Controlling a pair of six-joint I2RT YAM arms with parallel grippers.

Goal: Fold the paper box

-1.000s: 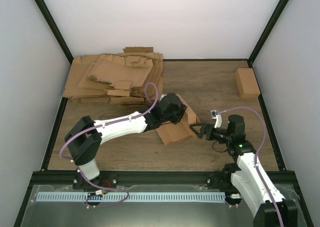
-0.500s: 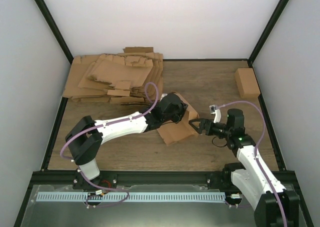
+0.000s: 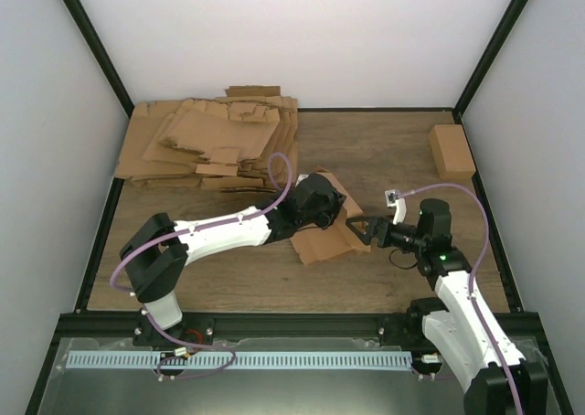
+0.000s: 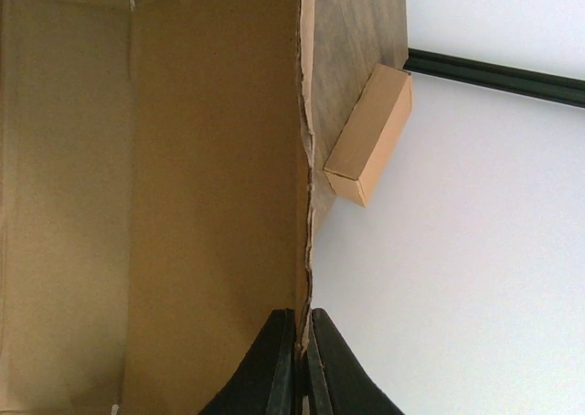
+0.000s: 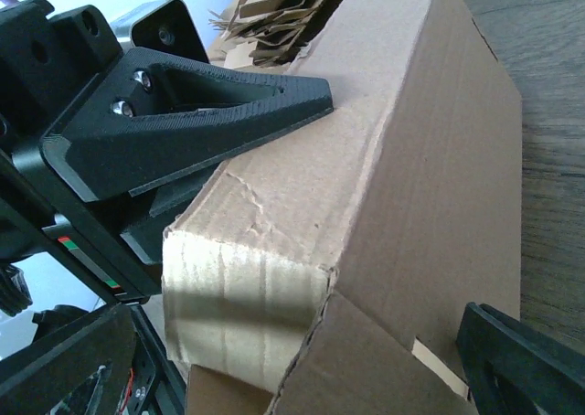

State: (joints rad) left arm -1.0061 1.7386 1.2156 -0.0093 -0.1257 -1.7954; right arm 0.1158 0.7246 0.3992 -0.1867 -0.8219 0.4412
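**Inspection: one paper box, held by the left end effector, right end effector open beside it**

Count on the desk (image 3: 384, 150): one paper box in work, one heap of flat cardboard sheets, one small closed carton, two end effectors.

The left end effector (image 4: 300, 316) is closed tight. Its two fingers pinch a raw edge of the paper box (image 3: 320, 237), with the cardboard panel running away from the fingertips in the left wrist view. The box is partly formed, with at least one folded corner and creased faces visible from the right wrist. It sits directly under and in front of this end effector.

The right end effector (image 3: 356, 230) is spread fully wide and grips nothing. It faces the box from the right. In its wrist view one finger stands on either side of the box's near corner. Contact with the cardboard cannot be confirmed.

The heap of flat sheets (image 3: 210, 145) lies beyond and to the left of the left end effector, well apart from it. The small closed carton (image 3: 452, 151) lies beyond and to the right of the right end effector, near the far corner.
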